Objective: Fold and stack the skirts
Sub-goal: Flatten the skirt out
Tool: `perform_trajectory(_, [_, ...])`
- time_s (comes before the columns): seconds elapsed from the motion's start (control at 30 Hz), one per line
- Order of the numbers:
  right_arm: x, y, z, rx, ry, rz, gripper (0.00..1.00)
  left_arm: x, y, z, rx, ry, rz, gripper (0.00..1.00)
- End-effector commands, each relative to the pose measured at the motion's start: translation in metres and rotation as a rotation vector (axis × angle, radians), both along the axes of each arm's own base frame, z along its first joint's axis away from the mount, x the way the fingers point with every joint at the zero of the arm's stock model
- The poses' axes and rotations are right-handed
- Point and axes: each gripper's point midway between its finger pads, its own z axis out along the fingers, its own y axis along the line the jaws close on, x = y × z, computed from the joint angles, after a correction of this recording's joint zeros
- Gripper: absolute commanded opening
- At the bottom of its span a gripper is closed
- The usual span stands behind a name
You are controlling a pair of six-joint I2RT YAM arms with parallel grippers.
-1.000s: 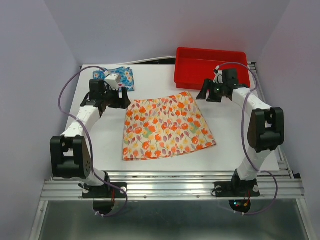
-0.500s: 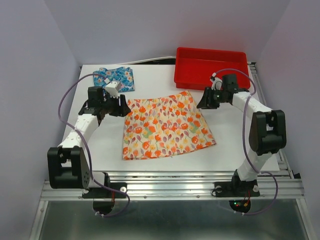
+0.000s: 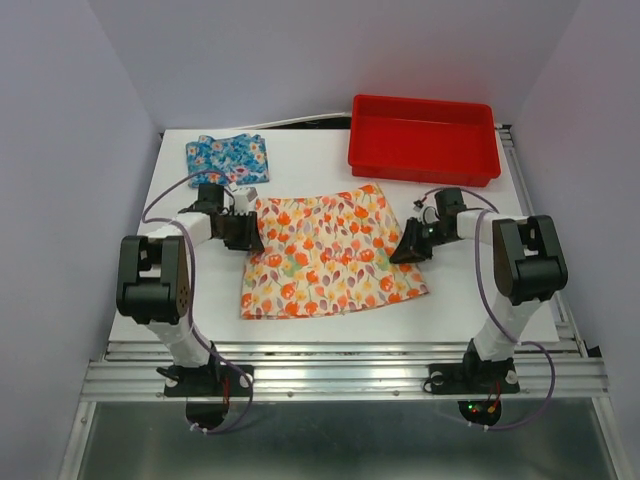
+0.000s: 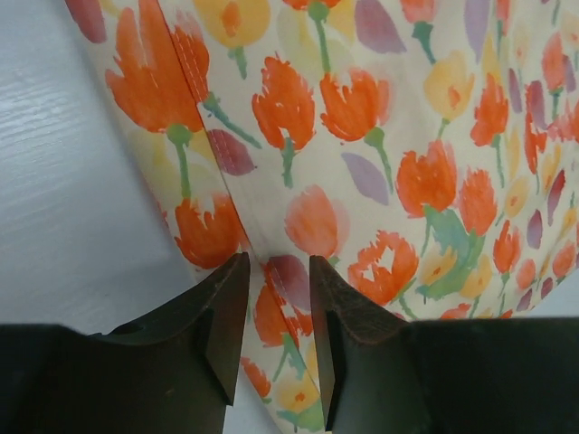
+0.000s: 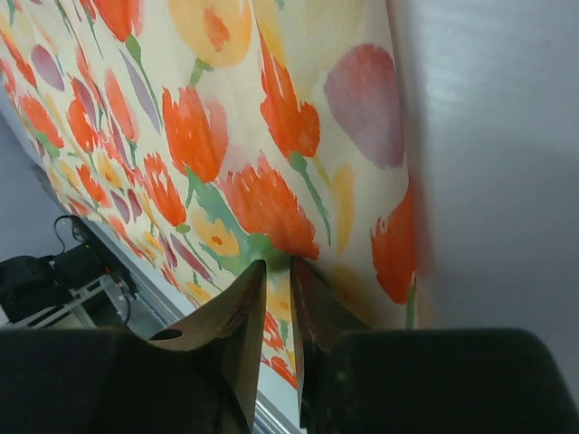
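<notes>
Left gripper [image 3: 249,236] and right gripper [image 3: 404,251] dropped, pinching cream-yellow skirt [image 3: 330,258] near tray [image 3: 421,167].

The white bench [image 3: 200,290] carried three things. A cream-yellow skirt [image 3: 330,255] with orange and red flowers lay spread flat in its middle. A blue skirt [image 3: 228,157] lay bunched at the far left corner, and a red tray [image 3: 420,170] sat at the far right, apart from both.
</notes>
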Motion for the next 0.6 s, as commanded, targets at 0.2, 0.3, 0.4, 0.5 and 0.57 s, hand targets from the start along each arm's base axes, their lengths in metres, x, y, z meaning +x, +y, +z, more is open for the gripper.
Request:
perform_trajectory(0.2, [-0.082, 0.049, -0.001, 0.064, 0.074, 0.122, 0.21, 0.075, -0.001, -0.037, 0.139, 0.037, -0.024, 0.38])
perform_trajectory(0.3, [-0.124, 0.093, 0.020, 0.126, -0.010, 0.298, 0.26, 0.118, -0.007, -0.038, 0.196, -0.009, -0.054, 0.38])
perform_trajectory(0.4, [-0.155, 0.133, 0.042, 0.188, -0.096, 0.463, 0.34, 0.150, -0.039, -0.024, 0.198, -0.069, -0.155, 0.40])
perform_trajectory(0.5, [-0.135, 0.152, 0.075, 0.224, -0.204, 0.516, 0.36, 0.169, -0.071, 0.014, 0.241, -0.228, -0.271, 0.52])
perform_trajectory(0.57, [-0.115, 0.154, 0.093, 0.213, -0.265, 0.527, 0.38, 0.171, -0.076, 0.052, 0.257, -0.342, -0.294, 0.62])
